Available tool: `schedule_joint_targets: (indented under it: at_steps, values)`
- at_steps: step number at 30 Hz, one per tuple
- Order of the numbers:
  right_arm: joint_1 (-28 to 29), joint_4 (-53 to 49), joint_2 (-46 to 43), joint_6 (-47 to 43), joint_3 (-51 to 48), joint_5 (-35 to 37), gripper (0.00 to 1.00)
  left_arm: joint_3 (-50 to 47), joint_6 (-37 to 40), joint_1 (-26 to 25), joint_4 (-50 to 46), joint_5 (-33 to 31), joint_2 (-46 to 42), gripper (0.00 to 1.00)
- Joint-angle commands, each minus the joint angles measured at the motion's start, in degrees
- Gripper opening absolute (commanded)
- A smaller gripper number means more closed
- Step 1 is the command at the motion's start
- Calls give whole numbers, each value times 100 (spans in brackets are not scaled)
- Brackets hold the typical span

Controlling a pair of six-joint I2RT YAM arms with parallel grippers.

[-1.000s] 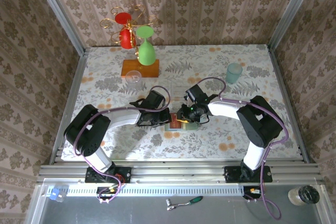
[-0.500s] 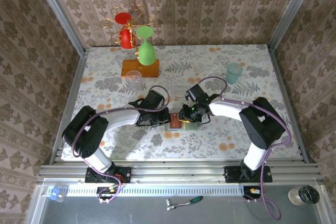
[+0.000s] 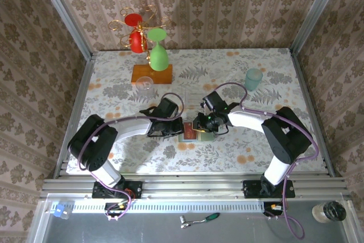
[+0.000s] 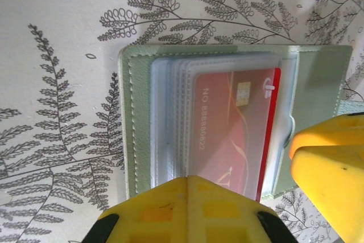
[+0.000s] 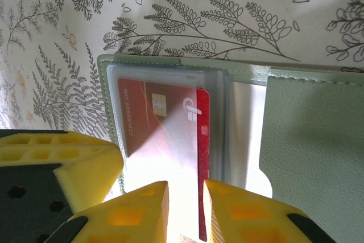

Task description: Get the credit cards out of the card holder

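Note:
The pale green card holder (image 3: pixel 185 136) lies open on the table between both grippers. In the left wrist view the card holder (image 4: pixel 133 123) shows clear sleeves with a red credit card (image 4: pixel 239 135) inside. My left gripper (image 4: pixel 187 181) is shut, its tip pressing on the sleeves. My right gripper (image 5: pixel 186 197) stands narrowly open over the red credit card (image 5: pixel 165 123). The card's exposed right edge runs between its fingertips (image 5: pixel 239 209). The holder's right flap (image 5: pixel 307 140) lies flat beside it. From above, the left gripper (image 3: pixel 177 130) and right gripper (image 3: pixel 200 129) almost touch.
A wooden stand (image 3: pixel 152 73) carrying red and green goblets sits at the back left, with a small clear cup (image 3: pixel 145 83) in front of it. A teal cup (image 3: pixel 253 78) stands at the back right. Patterned walls close in three sides of the table.
The right arm's elbow has drifted slightly to the right. Both grippers stay at the card holder, and the left one remains shut.

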Motion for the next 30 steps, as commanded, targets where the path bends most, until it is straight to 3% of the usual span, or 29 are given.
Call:
schedule_joint_targets:
  at_steps: [1, 19, 30]
  values:
    - [23, 177, 125, -70, -59, -225, 23, 40, 52, -37, 14, 44, 132, 0]
    - [65, 319, 389, -46, -56, -389, 21, -19, 24, -33, -81, 9, 150, 0]
    - [80, -319, 231, -248, 59, 237, 21, -23, 33, -37, -116, 0, 144, 0]
